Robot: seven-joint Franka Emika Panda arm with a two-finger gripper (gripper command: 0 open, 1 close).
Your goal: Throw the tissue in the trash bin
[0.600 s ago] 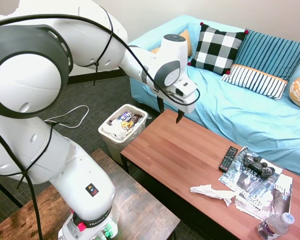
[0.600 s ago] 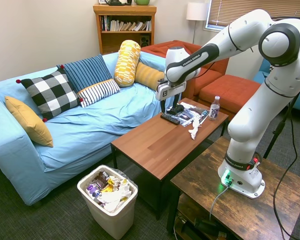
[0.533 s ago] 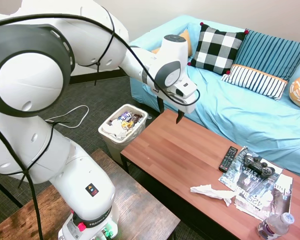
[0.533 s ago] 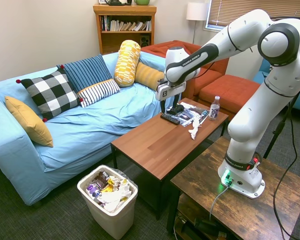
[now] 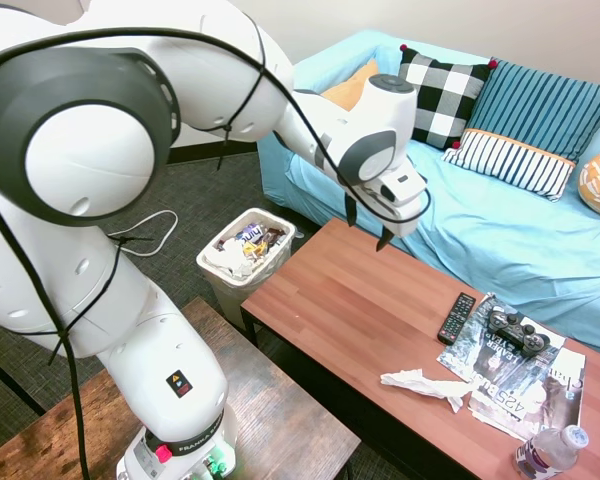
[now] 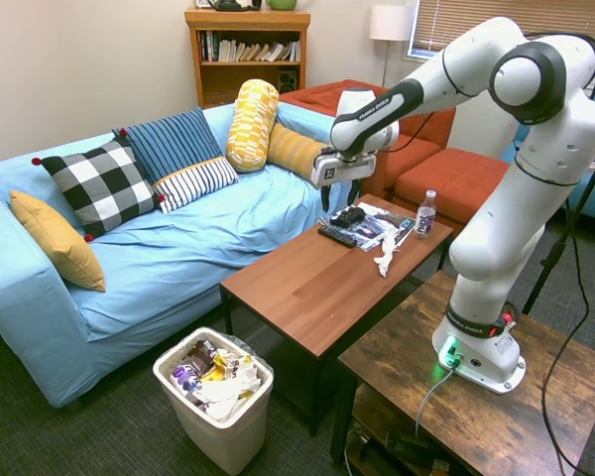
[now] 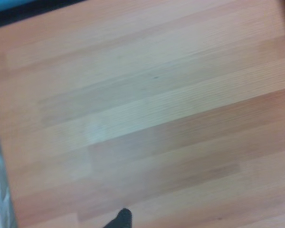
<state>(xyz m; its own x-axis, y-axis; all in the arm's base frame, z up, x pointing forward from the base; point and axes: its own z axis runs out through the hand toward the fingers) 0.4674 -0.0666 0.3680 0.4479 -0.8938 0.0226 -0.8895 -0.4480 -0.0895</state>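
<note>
Above the wooden table, the empty gripper is seen with fingers spread.
The tissue is shown beside the magazines; opposite, the trash bin is seen on the floor; only blurred wood is caught by the wrist.

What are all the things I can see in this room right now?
tissue: one, white, crumpled on coffee table
trash bin: one, white, on floor beside table, holding rubbish
remote: one, black, on table
game controller: one, black, on magazines
water bottle: one, clear, table corner
sofa: one, blue, with patterned cushions
bookshelf: one, wooden, by wall
hand: one, dark fingers apart, above table, empty
</note>
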